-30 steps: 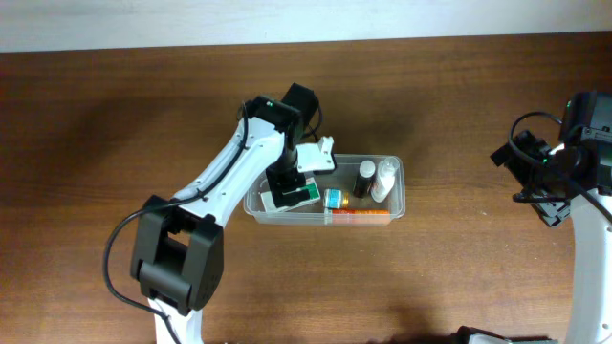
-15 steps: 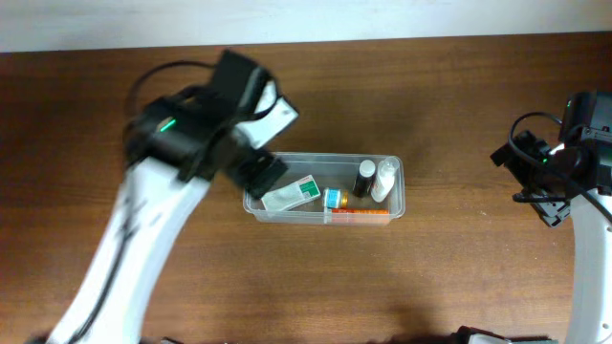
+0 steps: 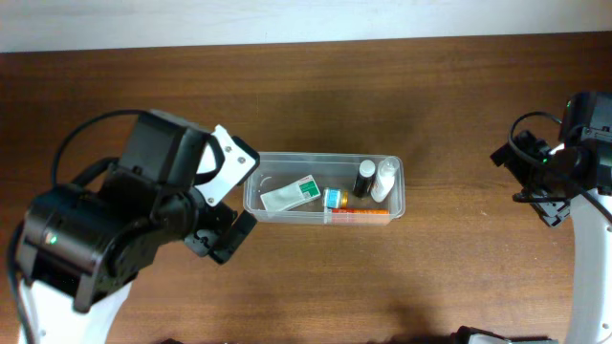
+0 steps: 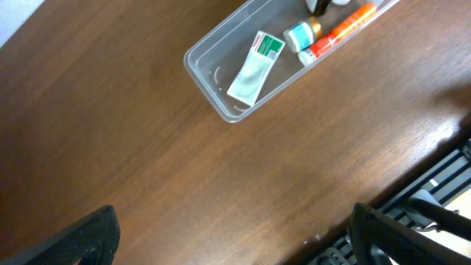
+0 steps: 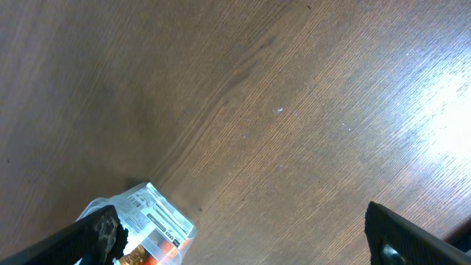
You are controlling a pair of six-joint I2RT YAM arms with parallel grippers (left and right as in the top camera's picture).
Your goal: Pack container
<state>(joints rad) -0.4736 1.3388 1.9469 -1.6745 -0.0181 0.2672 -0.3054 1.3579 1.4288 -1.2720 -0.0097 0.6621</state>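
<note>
The clear plastic container stands at the table's middle. In it lie a white and green tube, a small teal-capped bottle, a dark bottle, a white bottle and an orange tube. My left gripper is raised, open and empty, to the front left of the container. The left wrist view shows the container from high up, far from the spread fingers. My right gripper is open and empty, far right of the container; its corner shows in the right wrist view by the fingers.
The brown wooden table spreads around the container. The table's front edge and a dark frame below it show in the left wrist view. A pale wall strip runs along the back.
My left gripper has lifted out of the container and swung to the front left. The tube lies in the container. The right arm has not moved.
</note>
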